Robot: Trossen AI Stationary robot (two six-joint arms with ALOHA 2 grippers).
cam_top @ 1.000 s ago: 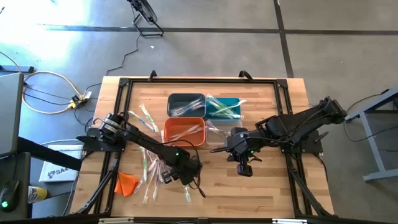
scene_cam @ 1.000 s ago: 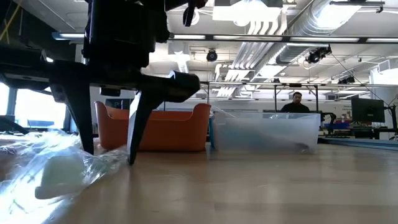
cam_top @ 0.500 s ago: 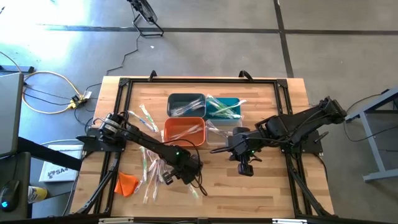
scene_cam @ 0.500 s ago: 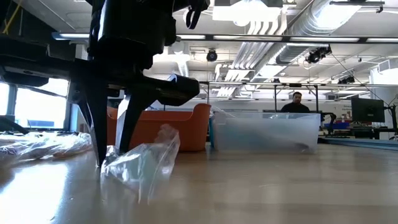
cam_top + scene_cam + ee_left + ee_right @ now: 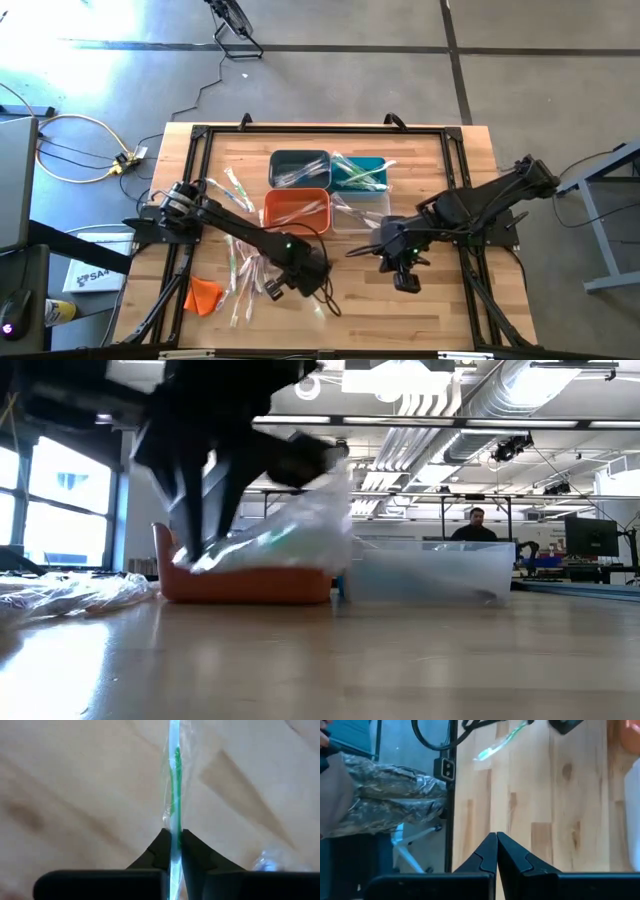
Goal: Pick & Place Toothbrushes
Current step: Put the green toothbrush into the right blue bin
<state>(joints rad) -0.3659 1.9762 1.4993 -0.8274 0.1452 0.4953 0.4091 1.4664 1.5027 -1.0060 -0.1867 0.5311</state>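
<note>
1. we see the left gripper [image 5: 318,283] pinched tight on a green-handled toothbrush [image 5: 175,785] in a clear, crinkly wrapper — thin and stick-like, glossy over pale wood grain. it sits at about 6 o'clock from the orange bin [image 5: 296,211], near the table's front edge.
2. the right gripper [image 5: 496,845] hovers over bare boards at 4 o'clock from the clear bin [image 5: 362,214], its dark wedge-shaped fingers pressed together with nothing between them.
3. around the held brush: a loose scatter of wrapped toothbrushes [image 5: 243,268] lies at 9 o'clock from the left gripper, and a small orange cloth lump [image 5: 203,294] beyond them. the dark grey bin [image 5: 299,167] and teal bin [image 5: 360,172] hold more brushes at the back.
4. in the low view the wrapper [image 5: 285,535] hangs in front of the orange bin, hiding part of its wall; a person [image 5: 477,525] sits far behind.
5. in the left wrist view the brush's long axis runs straight out from the fingertips, in line with the gripper.
</note>
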